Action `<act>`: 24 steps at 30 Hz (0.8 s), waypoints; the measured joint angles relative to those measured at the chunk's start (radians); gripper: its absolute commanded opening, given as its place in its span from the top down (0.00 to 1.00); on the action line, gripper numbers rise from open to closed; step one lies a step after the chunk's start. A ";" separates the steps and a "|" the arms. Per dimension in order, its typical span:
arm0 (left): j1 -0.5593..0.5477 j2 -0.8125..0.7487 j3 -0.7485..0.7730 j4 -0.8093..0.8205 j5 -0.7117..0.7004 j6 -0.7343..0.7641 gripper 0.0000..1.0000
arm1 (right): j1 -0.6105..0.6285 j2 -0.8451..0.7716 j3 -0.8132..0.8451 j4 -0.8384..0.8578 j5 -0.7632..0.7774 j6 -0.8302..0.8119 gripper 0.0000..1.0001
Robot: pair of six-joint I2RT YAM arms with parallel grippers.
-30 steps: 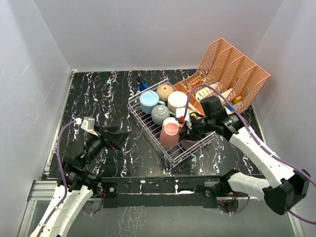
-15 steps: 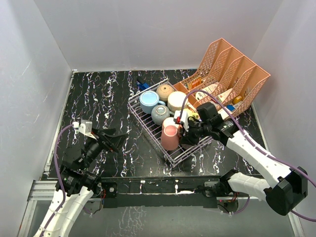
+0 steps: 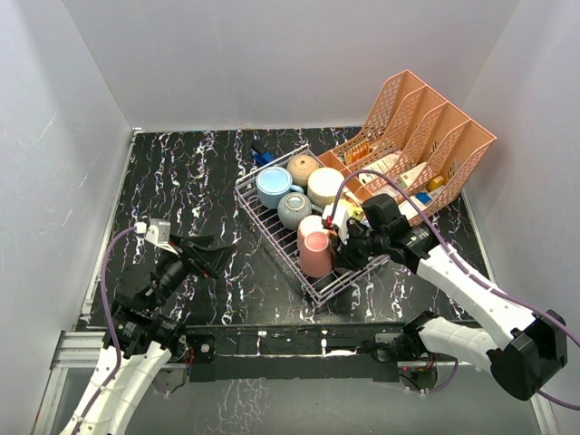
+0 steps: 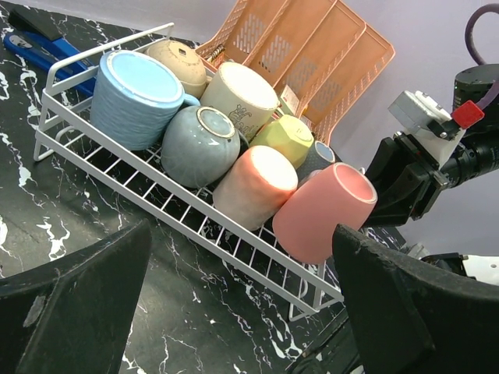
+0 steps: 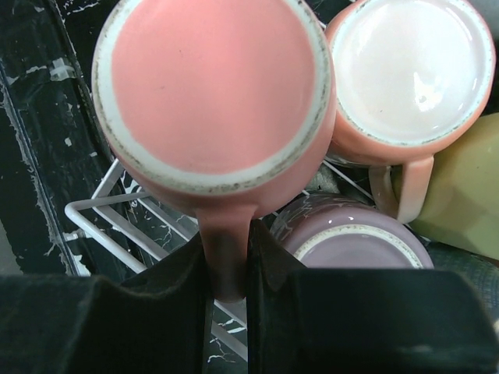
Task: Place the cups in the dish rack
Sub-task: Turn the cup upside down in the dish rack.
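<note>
The white wire dish rack [image 3: 264, 223] [image 4: 175, 204] [image 5: 101, 218] holds several cups: light blue [image 3: 274, 187] [image 4: 137, 97], tan [image 3: 303, 167], cream [image 3: 325, 185], grey-blue [image 3: 294, 210], pale pink [image 4: 253, 185] [image 5: 413, 70], yellow [image 4: 282, 137] and mauve [image 5: 351, 238]. My right gripper [image 3: 341, 246] [image 5: 228, 273] is shut on the handle of a pink cup [image 3: 314, 253] [image 4: 327, 210] [image 5: 214, 86], upside down at the rack's near end. My left gripper [image 3: 220, 251] [image 4: 245, 312] is open and empty over the table, left of the rack.
A salmon-pink lattice file organiser [image 3: 421, 136] stands behind the rack at the right. A blue tool [image 3: 261, 155] [image 4: 43, 48] lies beyond the rack's far corner. White walls enclose the black marble table [image 3: 172, 181].
My right gripper has carried the pink cup a little lower and nearer into the rack's near end. The left arm has shifted slightly.
</note>
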 measured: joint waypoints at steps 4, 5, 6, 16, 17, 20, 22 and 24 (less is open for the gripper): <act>0.000 0.002 -0.001 0.007 0.002 -0.008 0.04 | 0.015 0.004 -0.014 0.002 0.016 0.000 0.92; 0.000 0.002 -0.001 0.008 0.003 -0.011 0.04 | 0.020 0.008 -0.014 0.003 0.018 0.000 0.92; 0.000 0.003 -0.001 0.008 0.003 -0.012 0.04 | 0.026 0.013 -0.014 0.004 0.019 0.000 0.92; 0.000 0.021 -0.001 0.014 0.019 -0.023 0.04 | 0.075 0.059 -0.034 0.039 0.070 0.026 0.89; 0.000 0.021 -0.001 0.014 0.019 -0.023 0.04 | 0.079 0.061 -0.034 0.043 0.075 0.027 0.89; 0.000 0.021 -0.001 0.014 0.021 -0.023 0.04 | 0.091 0.073 -0.034 0.052 0.095 0.034 0.87; 0.000 0.021 -0.001 0.014 0.021 -0.022 0.04 | 0.096 0.077 -0.034 0.056 0.103 0.039 0.87; 0.000 0.021 -0.001 0.014 0.021 -0.022 0.04 | 0.099 0.080 -0.034 0.059 0.111 0.042 0.86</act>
